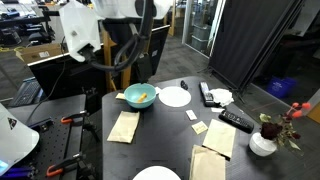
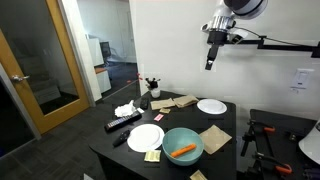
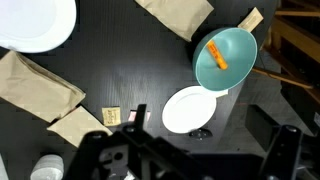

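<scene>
White plate (image 3: pixel 190 108): lies flat on the black bench (image 3: pixel 120 60), just beside the teal bowl. In the wrist view it shows between the pincer's two fingers, far below them.
Second plate (image 3: pixel 35 22): at the far left of the wrist view, well apart from the first and cut off by the picture's edge.
Brown napkin (image 3: pixel 42 85): folded and flat below the second plate, clear of the white plate.
Small card (image 3: pixel 111 116): loose on the bench between the napkin and the white plate, touching neither.
Pincer (image 2: pixel 210 62): jaws spread wide with nothing between them. It hangs high over the bench, well apart from everything on it.
Teal bowl (image 3: pixel 238 60): upright, to the right of the white plate. Their rims are so close that I cannot tell whether they touch.
Orange piece (image 3: pixel 218 55): lies inside the bowl on its floor, slanted. It looks like a bit of carrot, but it is too small to be sure.
Plate rim: thin and low against the bench, so I judge a hold would work only at the edge, on the side away from the bowl.
Descent: best kept straight and slow. From this height a small sideways error would land on the bowl's wall.
Risk: a nudged plate could slide on the smooth top and push the bowl.
</scene>
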Controlling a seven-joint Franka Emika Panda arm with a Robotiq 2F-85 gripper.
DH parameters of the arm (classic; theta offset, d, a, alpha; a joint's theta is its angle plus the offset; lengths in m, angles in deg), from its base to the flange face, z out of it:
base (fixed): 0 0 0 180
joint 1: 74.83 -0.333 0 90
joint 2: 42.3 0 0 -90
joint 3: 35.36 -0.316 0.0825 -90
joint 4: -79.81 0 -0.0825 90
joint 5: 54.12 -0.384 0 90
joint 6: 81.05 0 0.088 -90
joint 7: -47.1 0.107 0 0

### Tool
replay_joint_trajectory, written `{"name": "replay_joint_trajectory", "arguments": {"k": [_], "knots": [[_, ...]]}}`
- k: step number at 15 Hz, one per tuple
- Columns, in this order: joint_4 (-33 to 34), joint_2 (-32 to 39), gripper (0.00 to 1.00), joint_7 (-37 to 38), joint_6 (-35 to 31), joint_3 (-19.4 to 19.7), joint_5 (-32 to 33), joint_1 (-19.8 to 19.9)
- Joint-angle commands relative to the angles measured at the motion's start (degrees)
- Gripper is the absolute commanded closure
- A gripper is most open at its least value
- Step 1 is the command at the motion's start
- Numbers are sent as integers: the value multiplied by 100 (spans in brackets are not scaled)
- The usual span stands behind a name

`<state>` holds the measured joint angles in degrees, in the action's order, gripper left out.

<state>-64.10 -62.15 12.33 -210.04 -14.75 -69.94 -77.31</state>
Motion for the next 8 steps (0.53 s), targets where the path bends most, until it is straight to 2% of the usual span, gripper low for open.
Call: {"name": "replay_joint_trajectory", "arguments": {"k": [1,8], "knots": [[-68,-4,0,-223,-563,-370,-407,-80],[-75,30,0,-878,-1002,-1036,-517,-644]]}}
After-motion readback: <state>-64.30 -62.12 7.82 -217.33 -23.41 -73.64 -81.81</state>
